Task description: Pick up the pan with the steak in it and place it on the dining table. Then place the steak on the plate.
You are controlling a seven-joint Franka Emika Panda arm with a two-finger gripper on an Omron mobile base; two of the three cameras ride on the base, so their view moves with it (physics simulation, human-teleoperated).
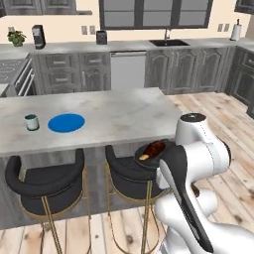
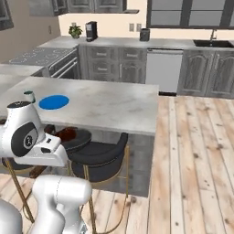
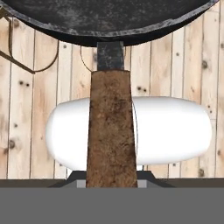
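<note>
Wooden floorboards [image 3: 26, 87] are seen beneath the pan [image 1: 154, 151], whose brown handle [image 3: 111, 127] is clamped in the claw [image 3: 111, 181]. Steak [image 1: 155, 148] is carried in it, ahead of the claw; beyond lies the bench [image 1: 119, 116] with the blue plate [image 1: 66, 122].

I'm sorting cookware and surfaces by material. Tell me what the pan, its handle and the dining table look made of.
Pan: dark, matte, mottled metal, perhaps cast iron; the rim looks worn and grey.
Handle: rough brown, grainy texture, probably wood, joined by a dark metal neck.
Dining table: light grey slab with faint veining, stone or marble-like, smooth finish.
</note>
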